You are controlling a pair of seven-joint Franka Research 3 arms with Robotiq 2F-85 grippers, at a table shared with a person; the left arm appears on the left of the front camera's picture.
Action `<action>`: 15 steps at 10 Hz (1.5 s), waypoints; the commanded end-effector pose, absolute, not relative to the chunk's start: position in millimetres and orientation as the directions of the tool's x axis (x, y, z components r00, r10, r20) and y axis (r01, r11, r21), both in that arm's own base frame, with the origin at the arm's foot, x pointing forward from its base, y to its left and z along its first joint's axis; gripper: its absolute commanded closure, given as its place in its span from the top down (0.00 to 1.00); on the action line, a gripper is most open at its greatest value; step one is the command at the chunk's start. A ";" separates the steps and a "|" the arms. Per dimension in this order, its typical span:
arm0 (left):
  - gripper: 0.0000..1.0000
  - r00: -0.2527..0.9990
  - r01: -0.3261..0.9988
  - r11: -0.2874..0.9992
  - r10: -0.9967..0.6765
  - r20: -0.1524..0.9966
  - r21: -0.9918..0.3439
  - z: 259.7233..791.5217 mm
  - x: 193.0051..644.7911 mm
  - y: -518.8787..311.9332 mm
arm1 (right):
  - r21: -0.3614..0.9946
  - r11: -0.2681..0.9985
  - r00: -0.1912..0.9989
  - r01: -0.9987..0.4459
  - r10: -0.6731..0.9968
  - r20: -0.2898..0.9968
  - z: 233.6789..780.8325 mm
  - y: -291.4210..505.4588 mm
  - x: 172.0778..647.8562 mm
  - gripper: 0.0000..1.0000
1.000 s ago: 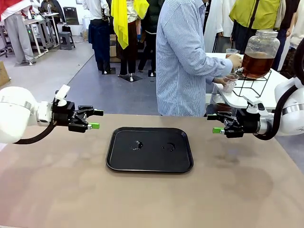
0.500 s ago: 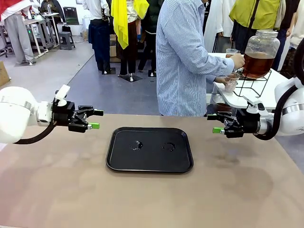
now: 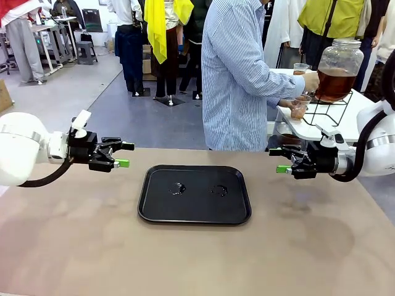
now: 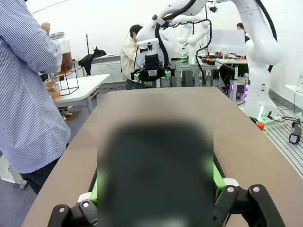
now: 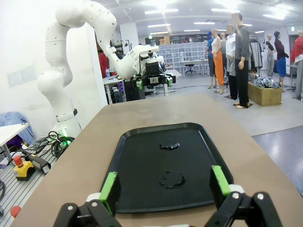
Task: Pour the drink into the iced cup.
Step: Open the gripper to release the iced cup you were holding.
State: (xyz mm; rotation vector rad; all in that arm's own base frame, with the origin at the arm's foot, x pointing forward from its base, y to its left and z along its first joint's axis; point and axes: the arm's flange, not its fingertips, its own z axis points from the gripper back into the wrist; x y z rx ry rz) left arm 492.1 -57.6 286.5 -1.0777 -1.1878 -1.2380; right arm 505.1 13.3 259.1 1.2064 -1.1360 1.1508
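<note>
meanwhile both the left gripper [image 3: 121, 155] and right gripper [image 3: 279, 160] wait, fingers apart, empty. amber-brown drink in the clear glass jar [image 3: 337, 71] stands at two o'clock, where the person's hand [image 3: 310, 81] fills a small clear cup [image 3: 300, 108]; next, delivery to the flat black tray [image 3: 194, 193].

We see the drink [image 3: 333, 83] as amber-brown, tea-like liquid filling the lower part of a large clear glass jar [image 3: 340, 61] with a lid, which stands upright on a black wire stand [image 3: 330, 111] on a white side table [image 3: 345, 126] beyond the far right of our table. A person's hand [image 3: 310, 80] rests at the jar's left side. Just below, the person's other hand holds a small clear cup [image 3: 300, 106] upright with a little brownish liquid in it. In the left wrist view the jar [image 4: 64, 52] shows small and far off.
</note>
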 end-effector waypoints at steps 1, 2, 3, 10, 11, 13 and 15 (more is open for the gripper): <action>1.00 -0.032 0.997 0.067 -0.092 0.995 0.038 288.3 491.9 -59.3 | 0.077 0.020 0.078 -0.997 0.034 0.996 261.8 13.9 507.3 1.00; 1.00 -0.032 0.997 0.067 -0.092 0.995 0.038 288.3 491.9 -59.3 | 0.077 0.020 0.078 -0.997 0.034 0.996 261.8 13.9 507.3 1.00; 1.00 -0.032 0.997 0.067 -0.092 0.995 0.038 288.3 491.9 -59.3 | 0.077 0.020 0.078 -0.997 0.034 0.996 261.8 13.9 507.3 1.00; 1.00 -0.032 0.997 0.067 -0.092 0.995 0.038 288.3 491.9 -59.3 | 0.077 0.020 0.078 -0.997 0.034 0.996 261.8 13.9 507.3 1.00; 1.00 -0.032 0.997 0.067 -0.092 0.995 0.038 288.3 491.9 -59.3 | 0.077 0.020 0.078 -0.997 0.034 0.996 261.8 13.9 507.3 1.00; 1.00 -0.032 0.997 0.067 -0.092 0.995 0.038 288.3 491.9 -59.3 | 0.077 0.020 0.078 -0.997 0.034 0.996 261.8 13.9 507.3 1.00; 1.00 -0.032 0.997 0.067 -0.092 0.995 0.038 288.3 491.9 -59.3 | 0.077 0.020 0.078 -0.997 0.034 0.996 261.8 13.9 507.3 1.00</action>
